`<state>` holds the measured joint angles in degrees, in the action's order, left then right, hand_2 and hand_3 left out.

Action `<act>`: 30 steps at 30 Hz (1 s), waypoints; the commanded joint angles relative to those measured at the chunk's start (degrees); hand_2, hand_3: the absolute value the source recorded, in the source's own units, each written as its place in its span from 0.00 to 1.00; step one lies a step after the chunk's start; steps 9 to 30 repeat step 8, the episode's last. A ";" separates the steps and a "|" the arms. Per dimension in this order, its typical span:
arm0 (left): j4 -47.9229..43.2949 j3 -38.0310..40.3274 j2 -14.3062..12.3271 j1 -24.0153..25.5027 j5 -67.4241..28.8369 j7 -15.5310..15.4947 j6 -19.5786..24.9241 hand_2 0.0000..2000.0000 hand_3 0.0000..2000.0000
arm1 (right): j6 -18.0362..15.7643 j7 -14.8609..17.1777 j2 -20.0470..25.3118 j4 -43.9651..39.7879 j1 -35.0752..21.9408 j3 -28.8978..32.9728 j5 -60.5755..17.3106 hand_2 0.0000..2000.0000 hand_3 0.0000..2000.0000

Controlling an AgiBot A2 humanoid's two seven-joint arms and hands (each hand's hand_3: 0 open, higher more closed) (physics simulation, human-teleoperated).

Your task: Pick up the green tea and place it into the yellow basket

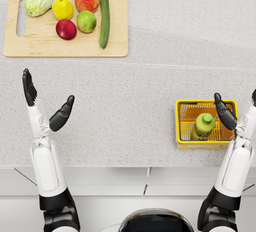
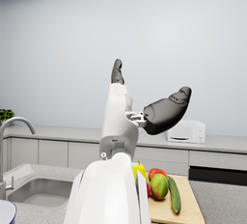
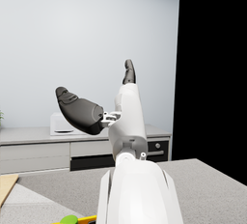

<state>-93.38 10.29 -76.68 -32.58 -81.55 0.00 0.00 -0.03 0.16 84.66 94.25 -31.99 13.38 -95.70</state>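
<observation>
Head view shows both arms raised, left hand [image 1: 46, 105] and right hand [image 1: 235, 111] spread, holding nothing.

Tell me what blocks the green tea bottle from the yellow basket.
Nothing visible does: the green-capped tea bottle already stands inside the yellow wire basket. The right hand hovers open over its rim; the left hand is well away.

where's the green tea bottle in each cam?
Head view: green tea bottle stands in the yellow basket, lower right, beside the right hand.
Left wrist view: not in it.
Right wrist view: only a green sliver at the bottom edge.
Shared landmark: the basket's rim.
</observation>
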 commanded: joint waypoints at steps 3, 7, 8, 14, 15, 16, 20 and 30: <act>0.55 0.49 -0.11 0.41 0.00 0.00 0.00 0.00 0.00 | 0.02 -0.10 0.04 -0.43 0.28 0.47 0.00 0.00 0.00; 0.79 0.70 -0.16 0.57 0.00 0.00 0.00 0.00 0.00 | 0.03 -0.14 0.06 -0.60 0.39 0.66 0.00 0.00 0.00; 0.81 0.72 -0.16 0.59 0.00 0.00 0.00 0.00 0.00 | 0.03 -0.14 0.06 -0.62 0.40 0.68 0.00 0.00 0.00; 0.81 0.72 -0.16 0.59 0.00 0.00 0.00 0.00 0.00 | 0.03 -0.14 0.06 -0.62 0.40 0.68 0.00 0.00 0.00; 0.81 0.72 -0.16 0.59 0.00 0.00 0.00 0.00 0.00 | 0.03 -0.14 0.06 -0.62 0.40 0.68 0.00 0.00 0.00; 0.81 0.72 -0.16 0.59 0.00 0.00 0.00 0.00 0.00 | 0.03 -0.14 0.06 -0.62 0.40 0.68 0.00 0.00 0.00; 0.81 0.72 -0.16 0.59 0.00 0.00 0.00 0.00 0.00 | 0.03 -0.14 0.06 -0.62 0.40 0.68 0.00 0.00 0.00; 0.81 0.72 -0.16 0.59 0.00 0.00 0.00 0.00 0.00 | 0.03 -0.14 0.06 -0.62 0.40 0.68 0.00 0.00 0.00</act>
